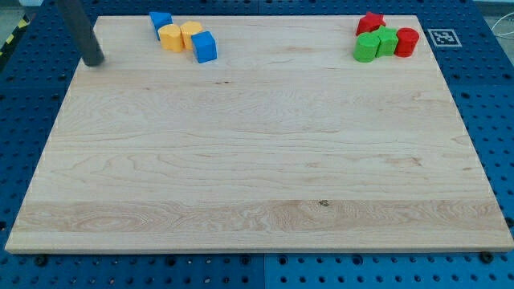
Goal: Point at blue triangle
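My tip rests at the wooden board's top left edge. To its right, at the view's top, a cluster of blocks sits: a blue block that looks like the triangle, two yellow blocks, and a blue cube-like block. The tip is well left of the cluster and touches no block.
At the view's top right sit a red block, two green blocks and a red cylinder. A printed marker tag lies off the board's top right corner. A blue perforated table surrounds the board.
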Motion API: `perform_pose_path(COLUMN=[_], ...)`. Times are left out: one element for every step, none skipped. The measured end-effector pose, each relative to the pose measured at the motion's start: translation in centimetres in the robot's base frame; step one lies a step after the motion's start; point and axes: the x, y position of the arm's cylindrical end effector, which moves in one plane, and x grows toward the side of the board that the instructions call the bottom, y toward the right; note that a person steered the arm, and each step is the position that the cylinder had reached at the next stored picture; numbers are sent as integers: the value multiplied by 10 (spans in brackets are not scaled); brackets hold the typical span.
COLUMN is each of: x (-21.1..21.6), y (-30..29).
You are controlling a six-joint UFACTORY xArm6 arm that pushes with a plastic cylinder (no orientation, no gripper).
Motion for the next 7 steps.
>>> perform_pose_path(x=[-43, -97, -99, -98, -93, -91, -85], y=[-10, -9, 6, 31, 56, 79, 103])
